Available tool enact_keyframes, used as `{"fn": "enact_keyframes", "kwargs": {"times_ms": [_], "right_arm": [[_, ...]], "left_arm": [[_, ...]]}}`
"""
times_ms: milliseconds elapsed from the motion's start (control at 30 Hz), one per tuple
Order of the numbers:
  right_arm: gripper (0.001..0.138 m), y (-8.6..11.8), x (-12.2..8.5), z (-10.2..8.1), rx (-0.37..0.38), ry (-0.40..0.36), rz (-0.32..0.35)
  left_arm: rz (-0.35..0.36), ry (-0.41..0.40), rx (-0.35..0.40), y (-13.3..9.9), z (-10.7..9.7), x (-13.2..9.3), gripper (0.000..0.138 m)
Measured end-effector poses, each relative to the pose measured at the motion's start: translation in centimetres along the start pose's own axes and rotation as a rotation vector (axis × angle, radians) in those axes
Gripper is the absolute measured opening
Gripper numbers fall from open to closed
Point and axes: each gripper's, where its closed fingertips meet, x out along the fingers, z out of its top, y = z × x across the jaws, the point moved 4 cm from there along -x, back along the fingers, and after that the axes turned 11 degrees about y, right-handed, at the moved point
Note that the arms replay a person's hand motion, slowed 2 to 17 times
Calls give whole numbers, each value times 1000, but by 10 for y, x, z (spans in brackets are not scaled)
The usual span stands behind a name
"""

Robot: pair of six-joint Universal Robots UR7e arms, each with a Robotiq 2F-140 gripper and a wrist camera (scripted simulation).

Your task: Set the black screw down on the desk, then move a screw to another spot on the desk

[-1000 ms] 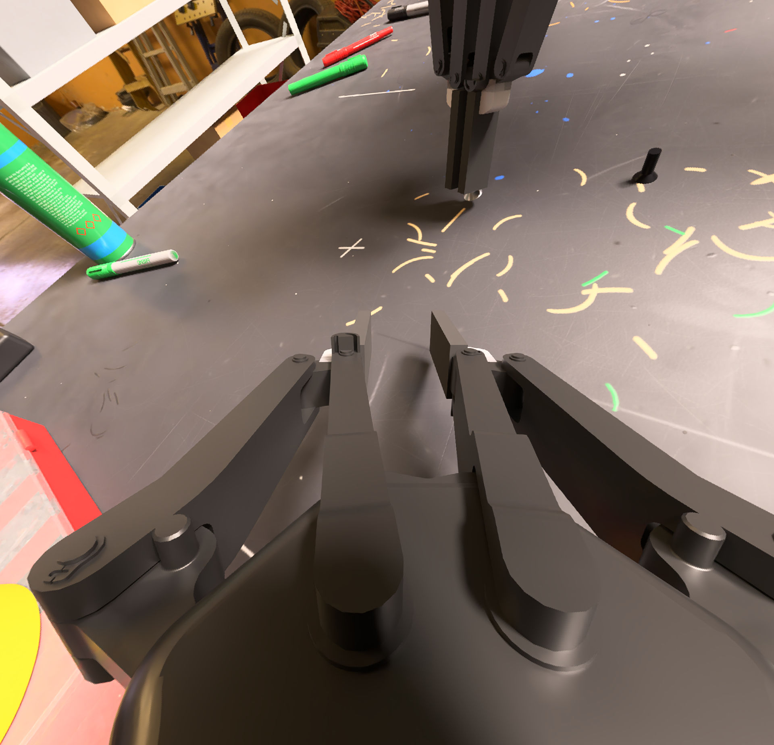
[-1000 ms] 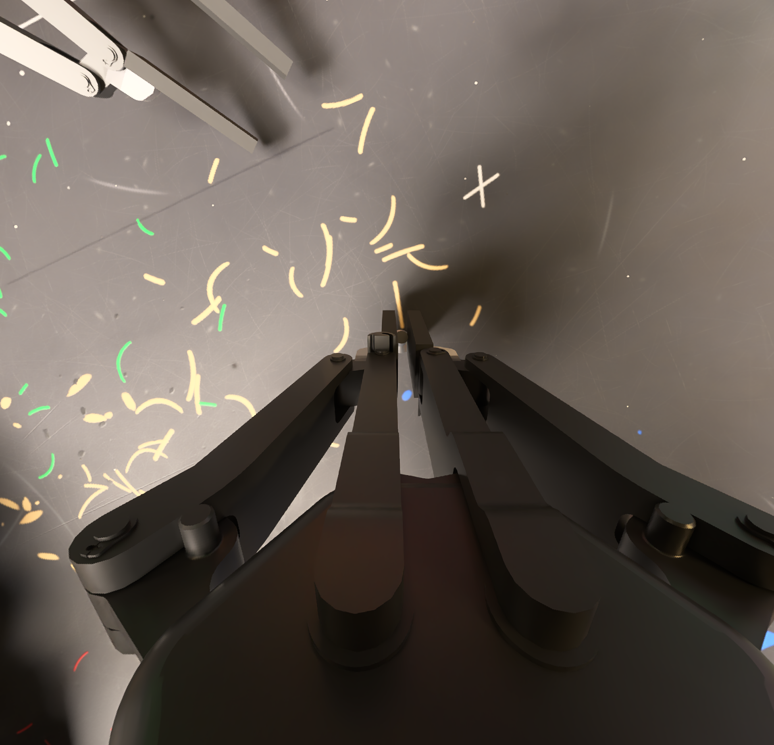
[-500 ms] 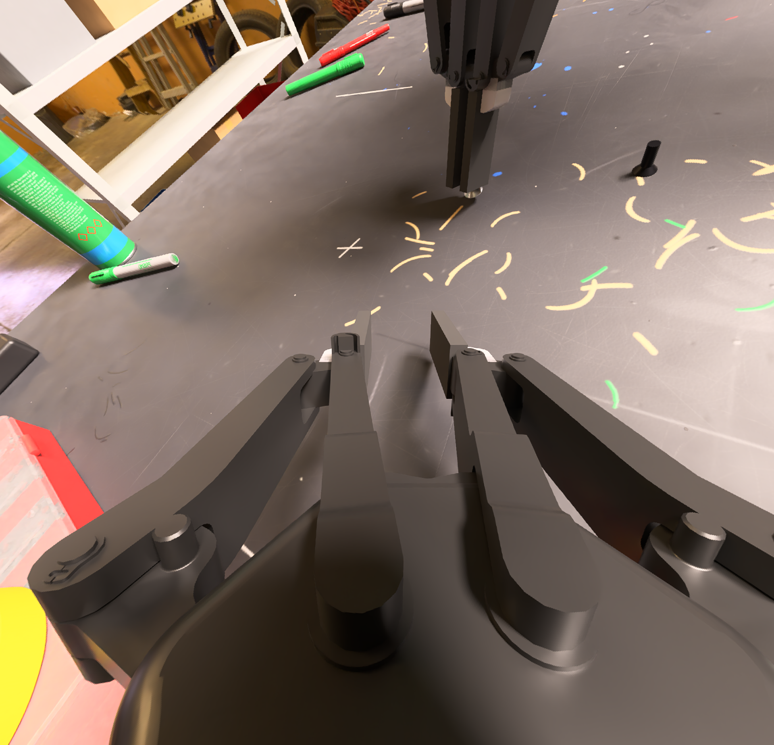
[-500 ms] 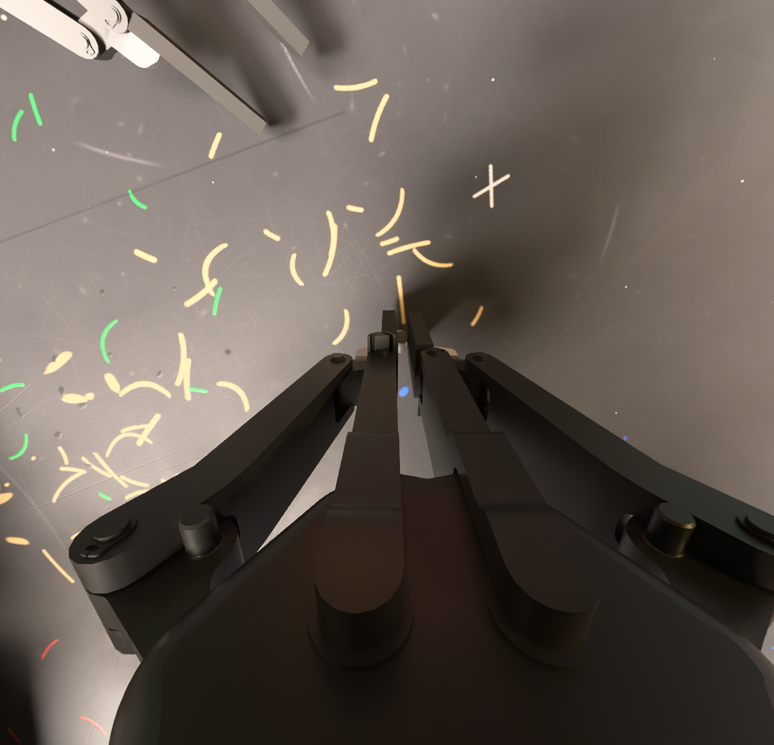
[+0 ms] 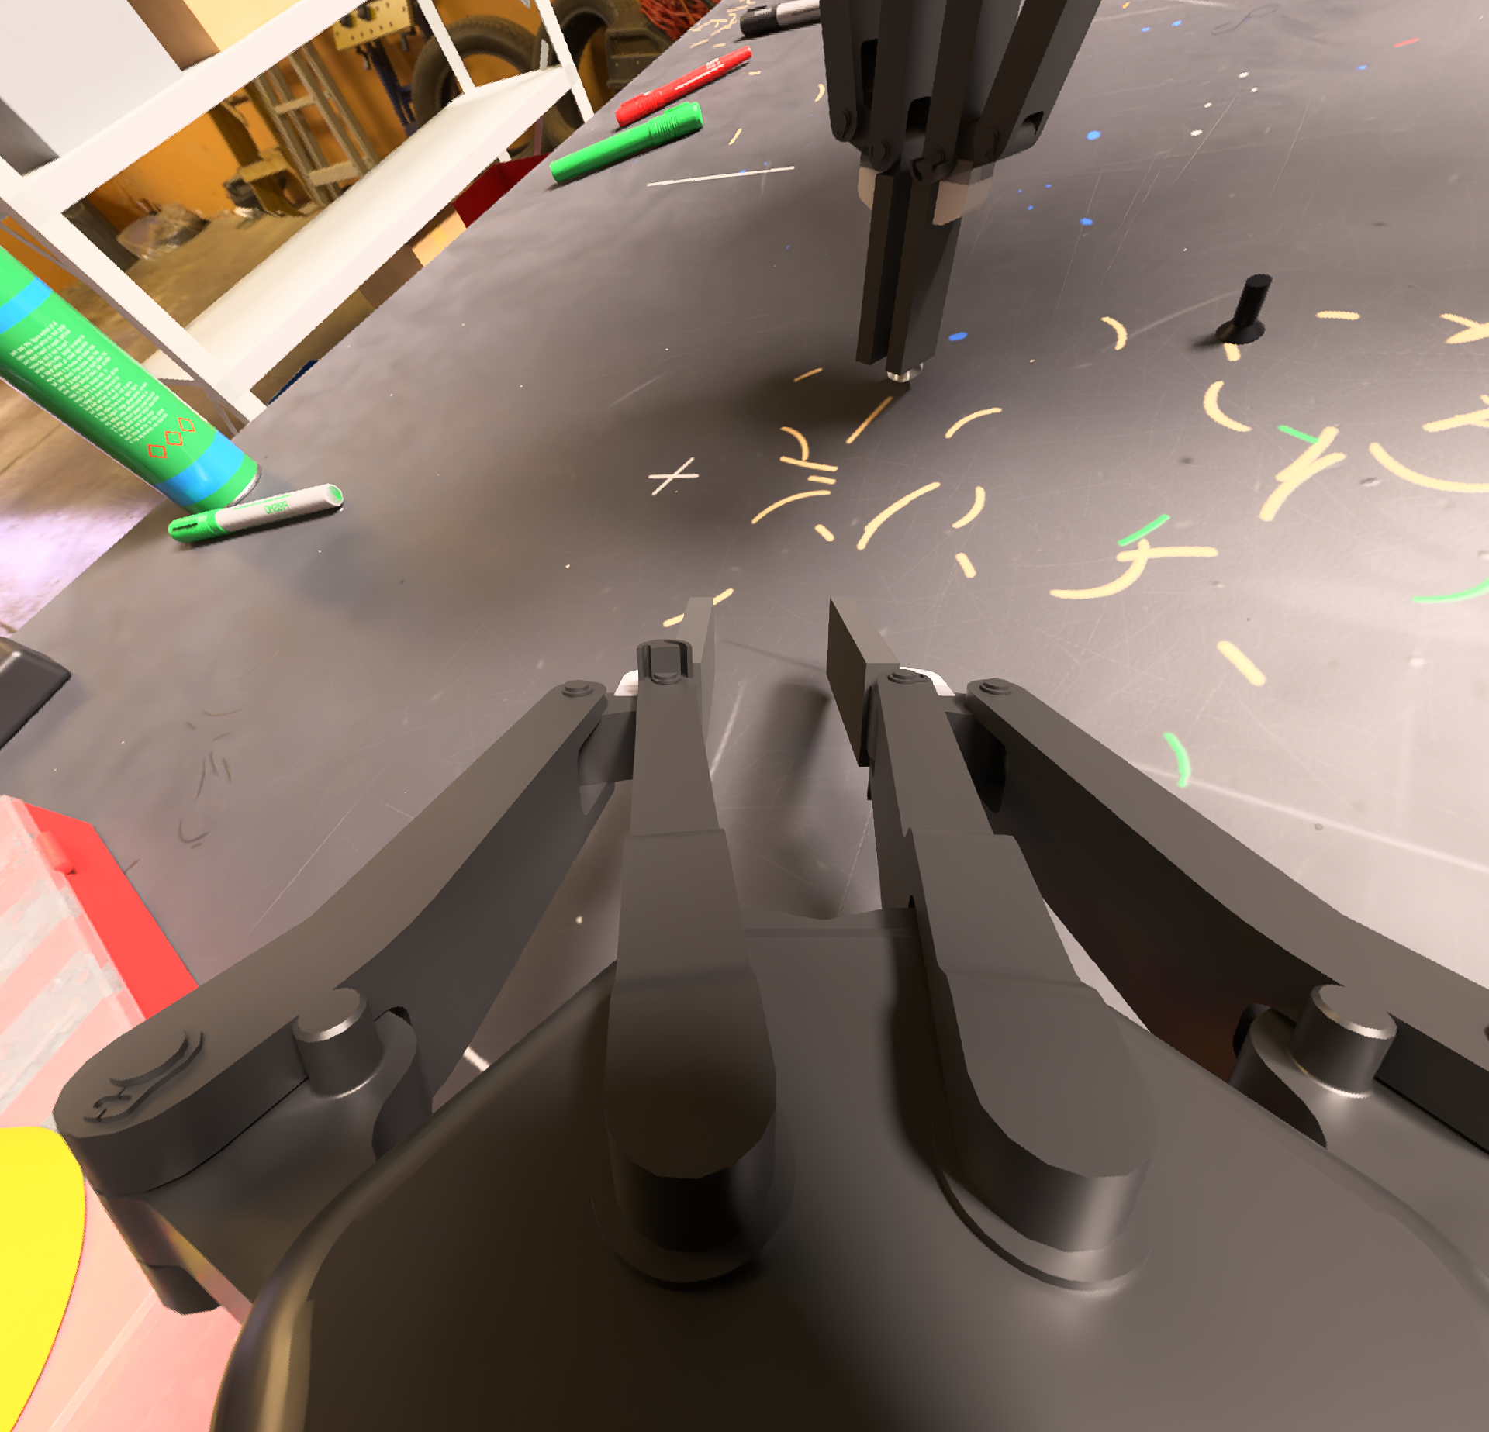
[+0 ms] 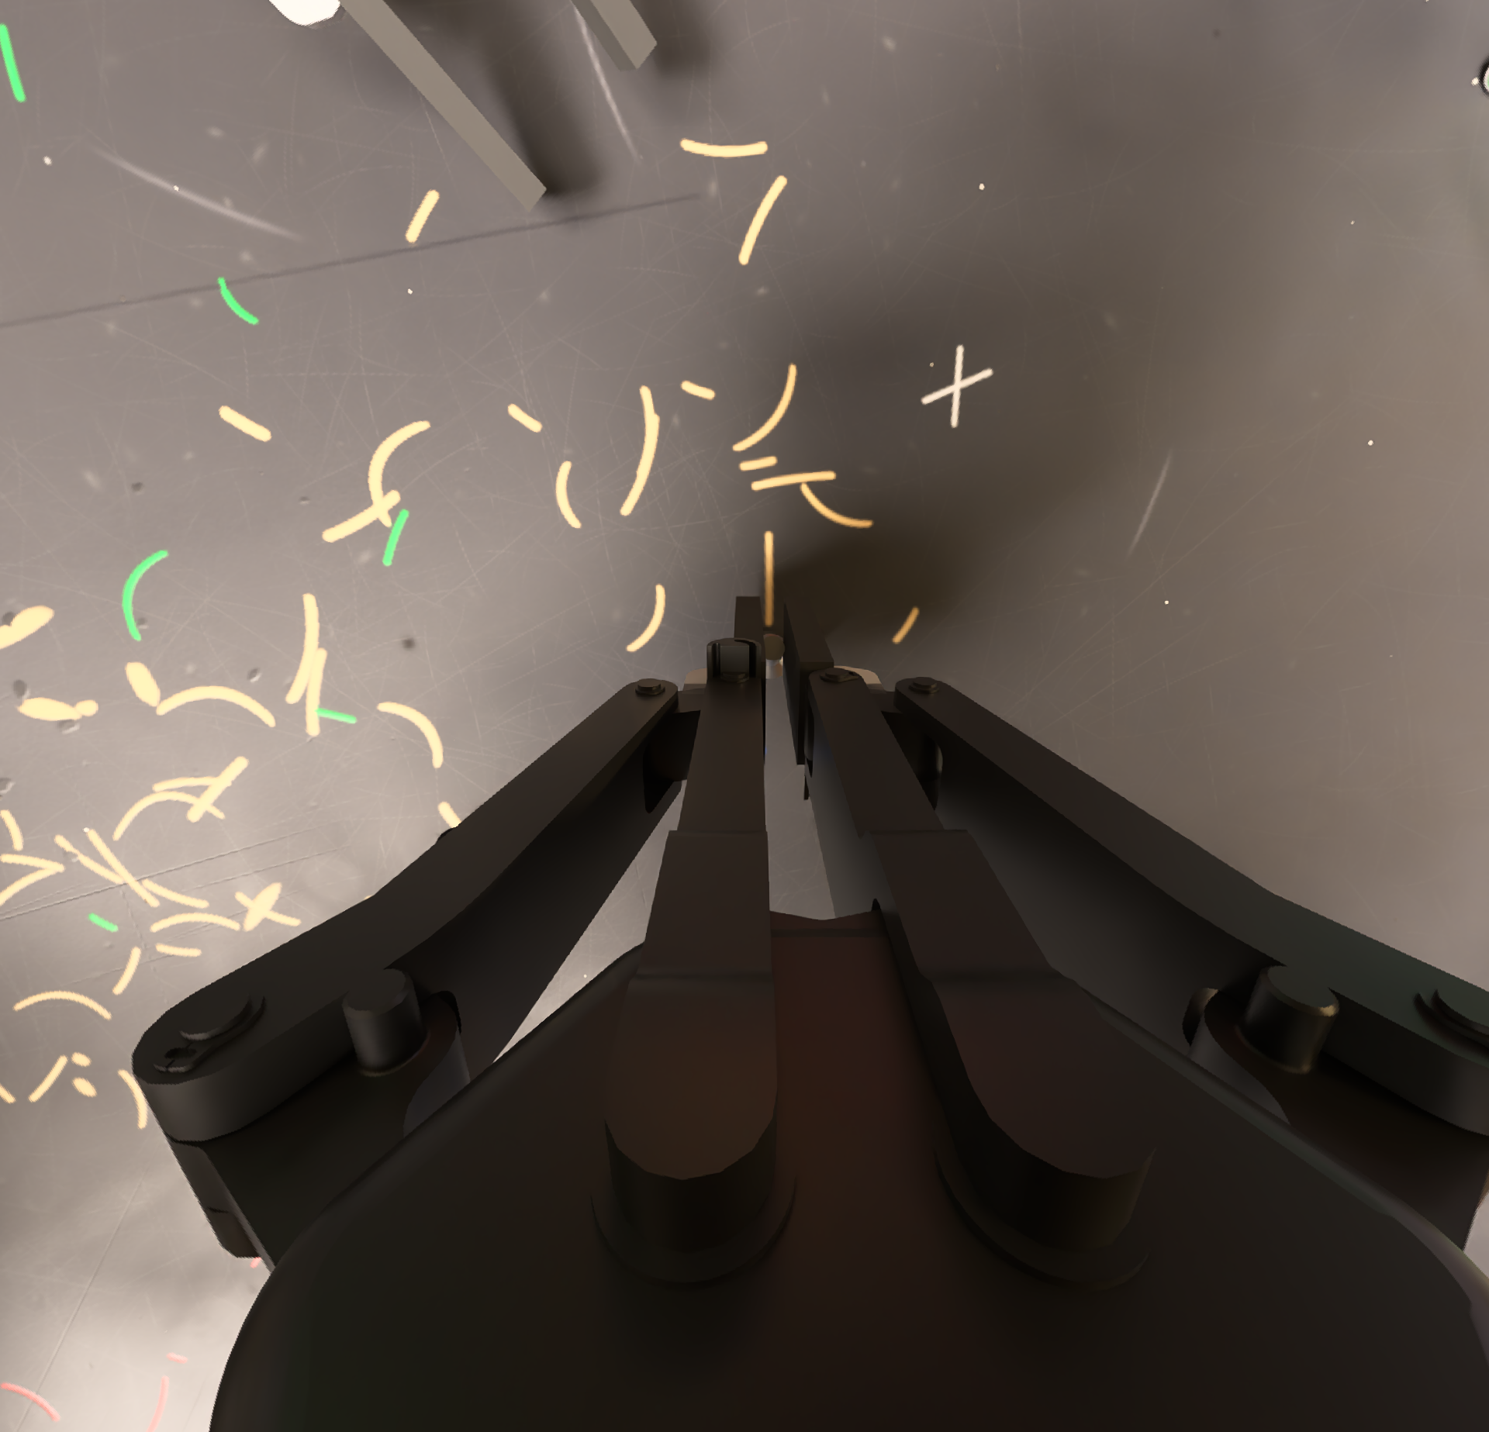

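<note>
A black screw (image 5: 1245, 314) stands head down on the grey desk (image 5: 483, 394) at the right of the left wrist view, apart from both grippers. My right gripper (image 6: 772, 628) is shut on a small silver screw (image 6: 773, 646); in the left wrist view this gripper (image 5: 902, 362) points straight down with the silver screw tip (image 5: 904, 376) just above the desk. My left gripper (image 5: 769, 628) is open and empty, low over the desk. Its fingers (image 6: 451, 96) show pale at the top left of the right wrist view.
A green spray can (image 5: 105, 402) and a green-and-white marker (image 5: 258, 511) lie at the desk's left edge. Green (image 5: 628, 143), red (image 5: 685, 84) and black (image 5: 777, 16) markers lie farther back. A white shelf (image 5: 338, 153) stands beyond the edge. A red box (image 5: 64, 950) is near left.
The right gripper with the silver screw has shifted slightly over the desk, staying just above it. The left gripper has kept its place and stays open.
</note>
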Motion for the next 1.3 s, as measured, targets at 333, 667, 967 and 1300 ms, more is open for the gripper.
{"fn": "enact_keyframes", "kwargs": {"times_ms": [333, 667, 967, 1300], "right_arm": [[8, 1, 0, 2, -23, 15, -30], [8, 1, 0, 2, -23, 20, -28], [8, 2, 0, 2, -26, 19, -34], [8, 2, -1, 3, -28, 18, -39]], "left_arm": [[2, 1, 4, 0, 0, 0, 38], [6, 0, 9, -1, 0, 0, 38], [7, 1, 11, -1, 0, 0, 38], [7, 0, 10, -1, 0, 0, 38]]}}
